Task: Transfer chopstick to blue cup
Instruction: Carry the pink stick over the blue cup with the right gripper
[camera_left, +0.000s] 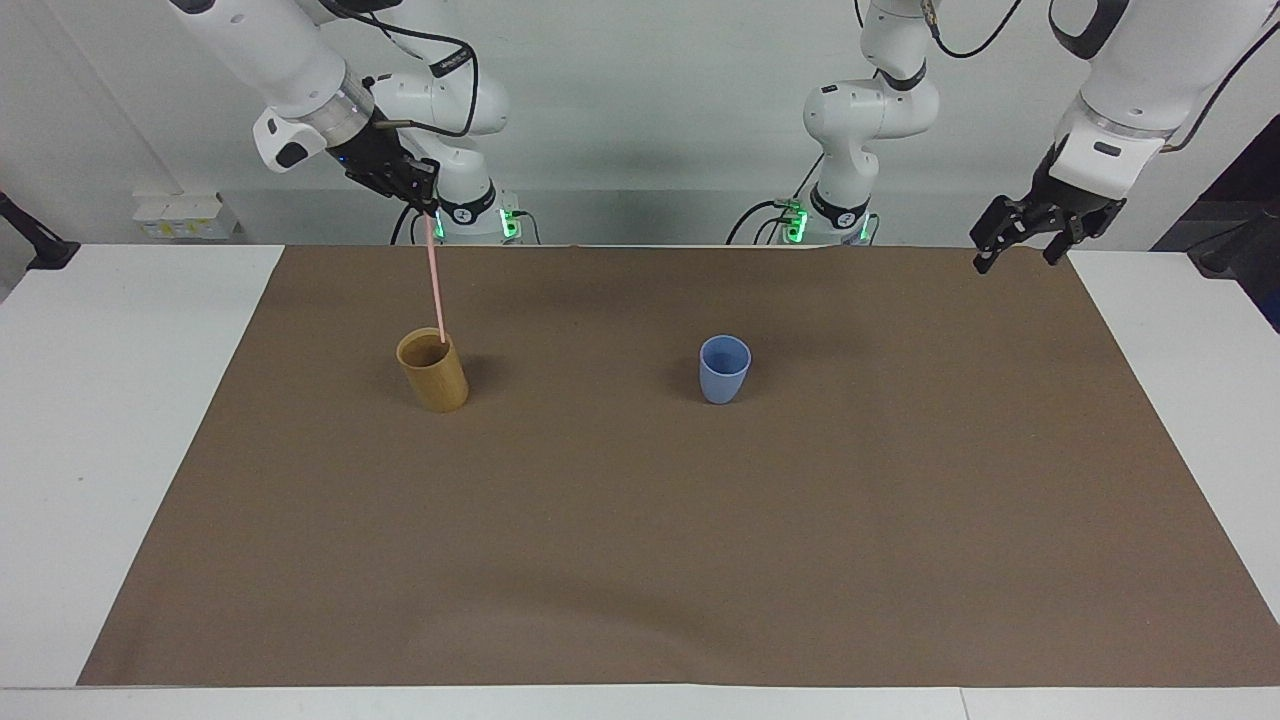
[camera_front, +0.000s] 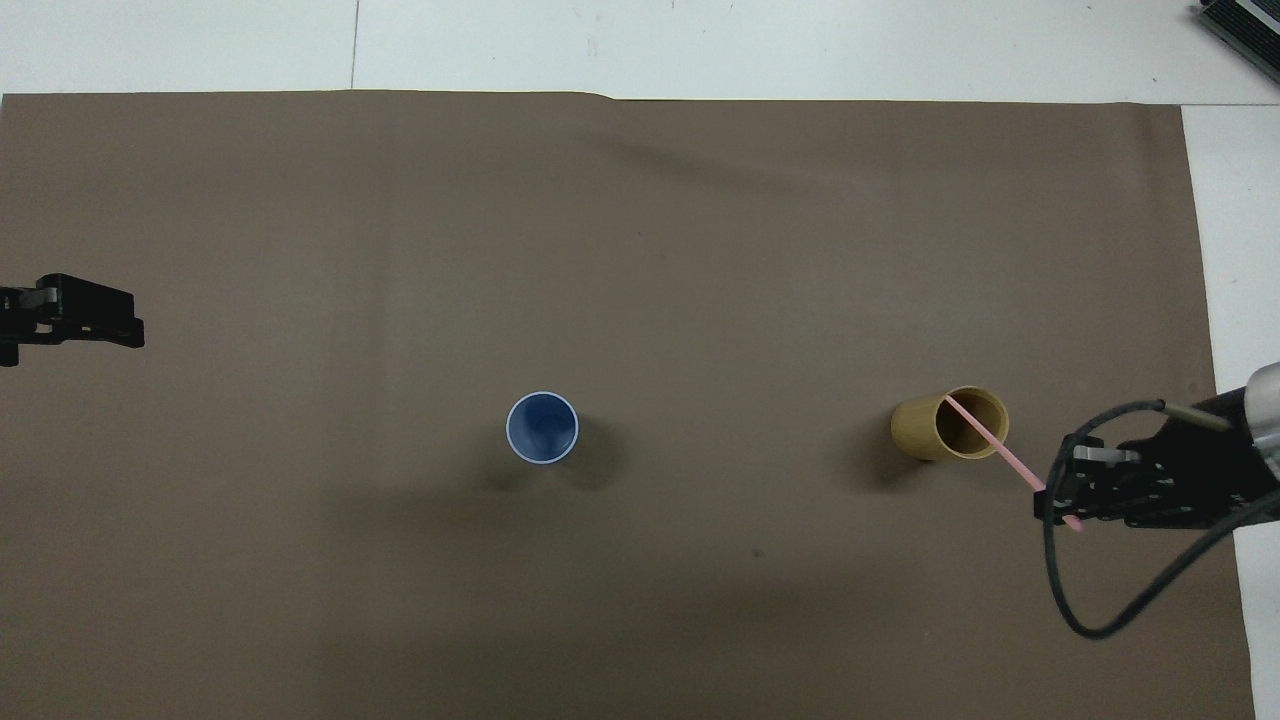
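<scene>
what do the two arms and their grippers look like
Both arms have glossy white rounded shells with dark grey joint bands. The right gripper and left gripper are black, with linked metal fingers. Black cables loop along each arm, and green lights glow at both bases.

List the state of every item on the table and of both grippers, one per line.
Chopstick: held at its top end by the right gripper, near upright, lower tip at the tan cup's rim.
Tan cup: upright on the mat.
Blue cup: upright, empty.
Right gripper: shut on the chopstick, raised over the tan cup.
Left gripper: open, empty, waiting over the mat's side edge.
</scene>
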